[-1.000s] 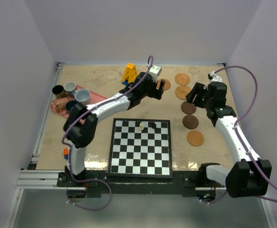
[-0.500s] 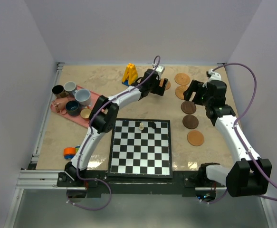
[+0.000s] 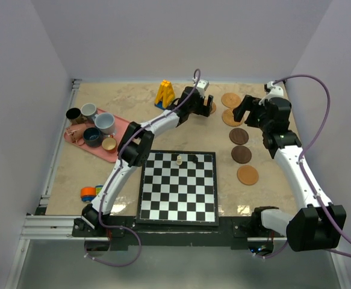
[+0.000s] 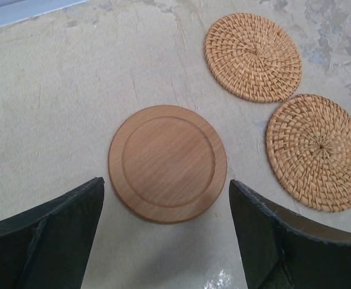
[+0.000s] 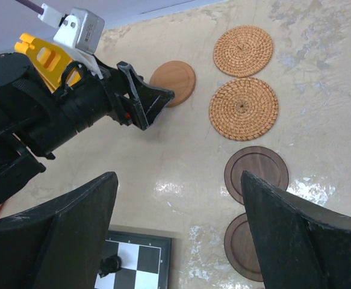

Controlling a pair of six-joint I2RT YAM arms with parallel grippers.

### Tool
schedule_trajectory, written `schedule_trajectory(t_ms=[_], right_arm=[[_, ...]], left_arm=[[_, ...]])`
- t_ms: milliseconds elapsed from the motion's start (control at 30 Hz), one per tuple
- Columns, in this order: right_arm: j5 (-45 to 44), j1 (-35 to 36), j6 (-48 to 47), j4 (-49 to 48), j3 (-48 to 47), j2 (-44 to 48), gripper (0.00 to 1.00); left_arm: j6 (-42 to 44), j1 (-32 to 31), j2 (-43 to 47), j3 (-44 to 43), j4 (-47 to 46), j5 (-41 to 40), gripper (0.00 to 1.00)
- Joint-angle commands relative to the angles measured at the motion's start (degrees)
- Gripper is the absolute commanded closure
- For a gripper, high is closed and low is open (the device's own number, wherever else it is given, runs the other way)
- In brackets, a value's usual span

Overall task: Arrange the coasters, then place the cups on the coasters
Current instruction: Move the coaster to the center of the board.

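A: State of left gripper (image 4: 165, 191)?
B: Jaws wide, empty. The smooth tan coaster (image 4: 167, 162) lies mid-frame between them.
A: And right gripper (image 5: 178, 177)?
B: Wide too, holding nothing. The dark coasters (image 5: 256, 170) sit lower right. The cups (image 3: 105, 122) are on the pink tray (image 3: 122, 127), overhead view's left.

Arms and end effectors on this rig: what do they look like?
The left arm and right arm: white links, black joints and bases, each trailing a purple cable. The left end effector and right end effector: matte black, two broad wedge-shaped fingers. Silver camera box on left wrist.
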State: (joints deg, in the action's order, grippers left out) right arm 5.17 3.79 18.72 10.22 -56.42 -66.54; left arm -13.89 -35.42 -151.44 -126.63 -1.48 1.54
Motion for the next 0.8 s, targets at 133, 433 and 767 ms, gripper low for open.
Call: schedule_trajectory(t_ms=[133, 433, 767], right_arm=[[2.03, 0.08, -1.84, -2.48, -1.23, -0.52, 0.13], [2.12, 0.07, -2.11, -3.19, -0.36, -1.57, 0.14], [1.77, 0.08, -3.34, -5.91, -1.05, -11.23, 0.16]], left_arm=[[-1.84, 0.53, -3.78, -6.09, -4.85, 1.80, 0.20], [-9.48, 0.70, -3.78, -4.77, 0.50, 4.70, 0.48], [-16.17, 0.70, 0.26, 3.66, 2.89, 8.74, 0.67]])
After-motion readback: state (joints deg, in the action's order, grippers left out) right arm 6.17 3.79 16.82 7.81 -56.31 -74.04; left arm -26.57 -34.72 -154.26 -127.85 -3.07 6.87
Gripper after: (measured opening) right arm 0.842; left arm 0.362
